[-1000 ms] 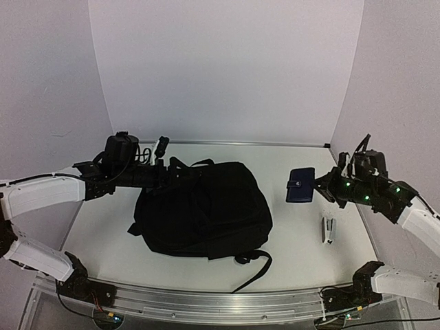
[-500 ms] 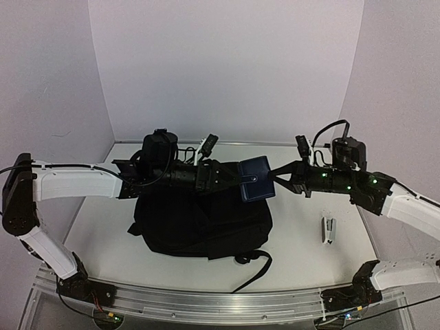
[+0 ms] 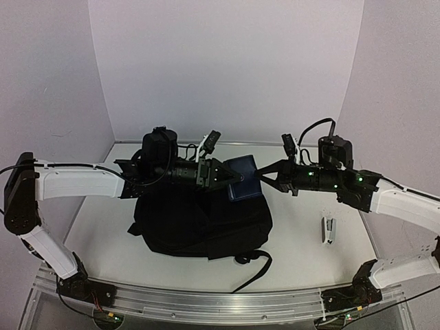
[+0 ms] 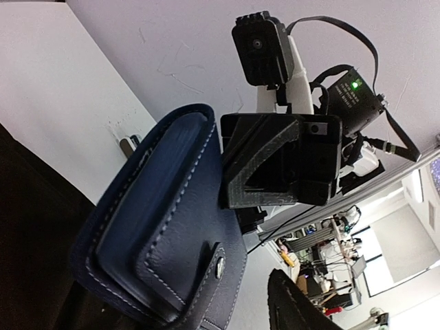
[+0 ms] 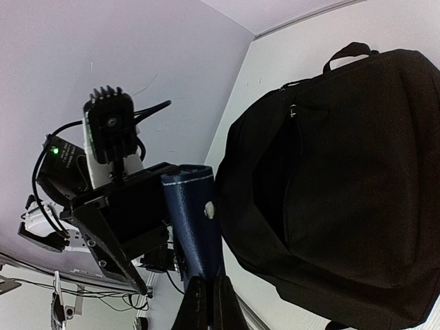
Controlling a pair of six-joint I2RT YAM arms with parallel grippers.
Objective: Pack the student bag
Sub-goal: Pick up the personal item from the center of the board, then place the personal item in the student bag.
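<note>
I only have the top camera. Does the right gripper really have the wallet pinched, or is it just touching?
Observer: The right wrist view shows the right gripper shut on the wallet, at its edge.
Operator: And the left gripper?
Observer: In the left wrist view there is a gap between one finger of the left gripper and the wallet. The other finger is hidden, so I cannot tell.
Operator: Is the wallet fastened?
Observer: Yes, its snap is done up.
</note>
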